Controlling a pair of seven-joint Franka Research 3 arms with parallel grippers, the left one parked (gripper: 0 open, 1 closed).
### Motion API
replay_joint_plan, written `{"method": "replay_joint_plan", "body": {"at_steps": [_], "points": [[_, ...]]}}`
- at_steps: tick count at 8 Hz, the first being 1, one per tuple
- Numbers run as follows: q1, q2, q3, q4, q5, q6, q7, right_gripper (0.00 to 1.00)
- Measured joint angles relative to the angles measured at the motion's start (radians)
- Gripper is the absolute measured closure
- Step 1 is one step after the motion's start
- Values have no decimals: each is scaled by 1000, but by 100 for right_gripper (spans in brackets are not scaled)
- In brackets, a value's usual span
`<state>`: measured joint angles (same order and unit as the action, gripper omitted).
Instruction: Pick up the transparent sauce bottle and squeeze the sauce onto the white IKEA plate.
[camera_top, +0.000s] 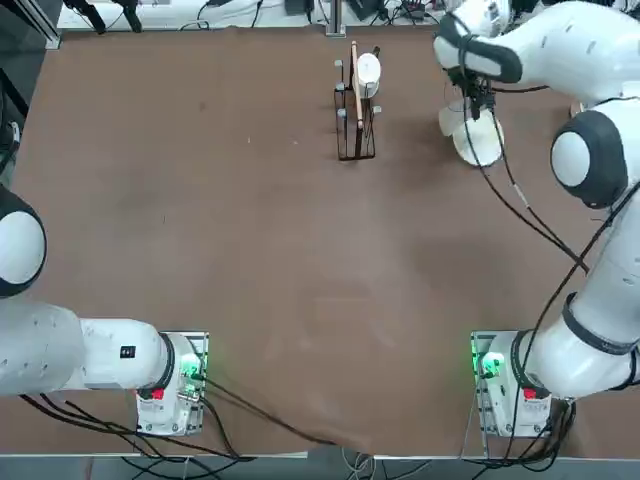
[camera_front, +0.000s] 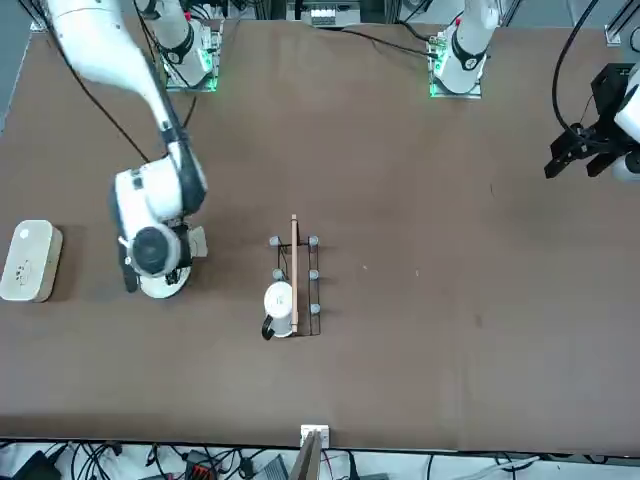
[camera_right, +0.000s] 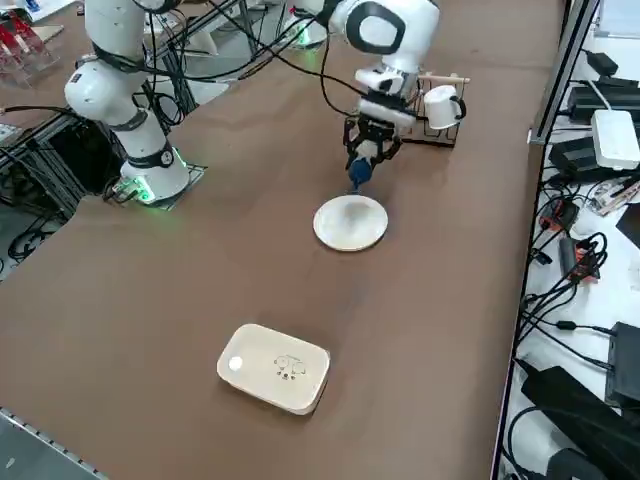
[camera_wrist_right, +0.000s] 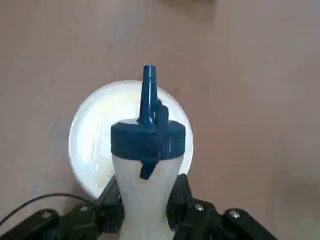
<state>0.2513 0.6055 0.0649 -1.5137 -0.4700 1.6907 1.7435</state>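
My right gripper (camera_wrist_right: 148, 202) has its jaws pinching the sauce bottle (camera_wrist_right: 146, 192) by its pale body, one finger each side. Blue nozzle tips downward over the plate (camera_wrist_right: 90, 137), apart from it. Bare table (camera_right: 200, 270) shows around the plate; to my right, a clear stretch before the white block (camera_right: 275, 365). To my left, well apart, stand the wire rack (camera_top: 357, 130) and white mug (camera_right: 440, 108). Far table edge lies beyond. Overhead, wrist and cables cover part of the plate; the bottle's lower body is cut off in the wrist view. Right arm (camera_top: 600, 150) reaches forward, elbow bent, hand low.
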Motion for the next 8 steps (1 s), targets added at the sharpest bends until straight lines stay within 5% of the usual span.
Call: {"method": "replay_joint_plan", "body": {"at_steps": [4,8], "points": [[45,11,0,-6,-332,-298,182,57],[50,98,-9,-48,-547,-533,510,57]]}}
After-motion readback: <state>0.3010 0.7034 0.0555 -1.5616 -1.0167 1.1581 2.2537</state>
